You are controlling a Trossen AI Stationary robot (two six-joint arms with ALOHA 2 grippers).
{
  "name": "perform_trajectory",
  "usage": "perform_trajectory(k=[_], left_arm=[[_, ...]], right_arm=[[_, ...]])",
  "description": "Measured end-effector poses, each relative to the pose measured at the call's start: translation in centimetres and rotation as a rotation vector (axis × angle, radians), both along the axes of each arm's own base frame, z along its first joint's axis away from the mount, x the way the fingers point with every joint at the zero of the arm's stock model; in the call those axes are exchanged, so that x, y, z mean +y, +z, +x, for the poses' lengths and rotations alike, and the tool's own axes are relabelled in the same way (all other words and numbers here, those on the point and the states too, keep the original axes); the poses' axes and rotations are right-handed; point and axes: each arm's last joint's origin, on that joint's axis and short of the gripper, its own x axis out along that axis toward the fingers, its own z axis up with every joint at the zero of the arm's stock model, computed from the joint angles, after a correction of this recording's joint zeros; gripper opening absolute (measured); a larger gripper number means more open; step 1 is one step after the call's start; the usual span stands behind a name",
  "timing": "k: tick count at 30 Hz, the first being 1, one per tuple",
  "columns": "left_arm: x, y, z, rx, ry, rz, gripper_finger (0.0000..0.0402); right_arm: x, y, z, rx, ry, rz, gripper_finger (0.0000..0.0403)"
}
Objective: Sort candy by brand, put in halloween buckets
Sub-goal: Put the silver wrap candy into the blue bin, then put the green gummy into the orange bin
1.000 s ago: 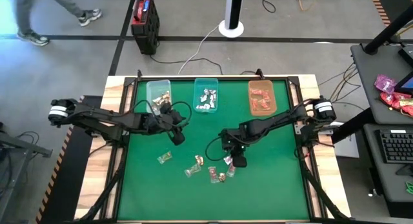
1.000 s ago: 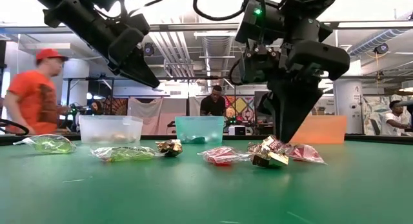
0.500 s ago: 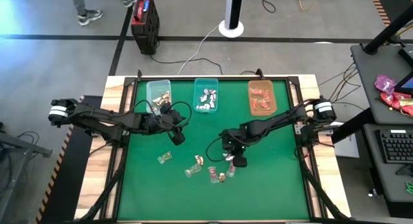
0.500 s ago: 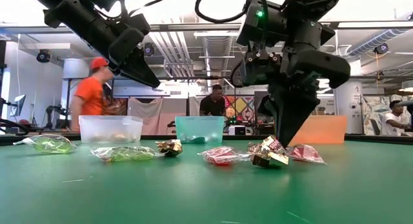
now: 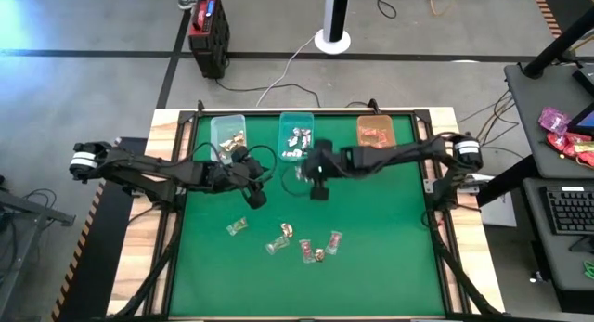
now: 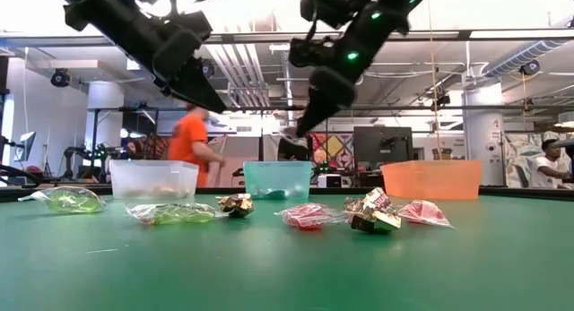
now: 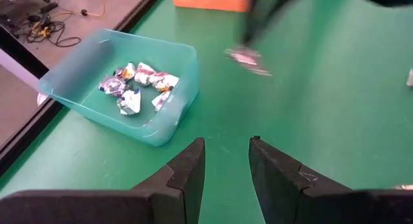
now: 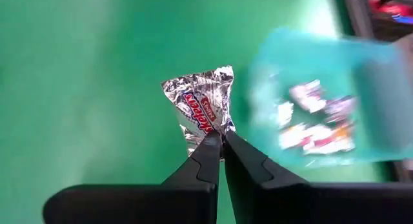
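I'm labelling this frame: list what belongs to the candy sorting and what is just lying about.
Job:
silver-wrapped candy pinched in the right gripper
teal bin
clear bin
orange bin
loose candies on the mat
left gripper, waiting, jaws apart

Lying about:
red-and-black box
white pole base
keyboard

Overhead cam looks straight down at the whole table [image 5: 213, 266]; low one sits level with the mat. Both wrist cams close-up, sharing the teal bin [image 7: 84, 69].

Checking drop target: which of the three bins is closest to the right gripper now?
The teal bin, the middle one. The right gripper, shut on a silver-wrapped candy, hovers just in front of it; the clear bin and orange bin sit farther off.
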Motion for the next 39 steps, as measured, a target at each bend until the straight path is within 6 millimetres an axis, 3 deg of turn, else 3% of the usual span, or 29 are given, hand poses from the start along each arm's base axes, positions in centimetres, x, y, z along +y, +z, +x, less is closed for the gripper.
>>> perform_trajectory(k=[6,13,21,28,34,39], left_arm=[[-0.7,1.0,0.1,0.057,-0.032,0.005,0.0105],[-1.9,1.1,-0.2,0.096,-0.084,0.013,0.0105],[-2.7,0.7,-1.4,0.177,-0.08,-0.029,0.0105],[-3.2,0.2,-2.6,0.289,-0.147,-0.192,0.0105],[-4.0,-0.8,-3.8,0.464,-0.191,-0.458,0.0105],[-4.9,-1.7,-4.8,0.567,-0.13,-0.51,0.0105]], right_arm=[[-5.3,1.5,1.3,-0.101,-0.106,-0.017,0.0011],[-10.3,0.2,2.1,-0.133,-0.257,0.072,0.0018],[-13.3,-1.2,3.4,-0.122,-0.337,0.111,0.0094],[-13.0,-0.3,2.7,-0.041,-0.343,0.132,0.0152],[-10.6,1.8,1.4,0.022,-0.323,0.159,0.0166],[-8.0,3.0,1.0,0.053,-0.286,0.173,0.0167]])
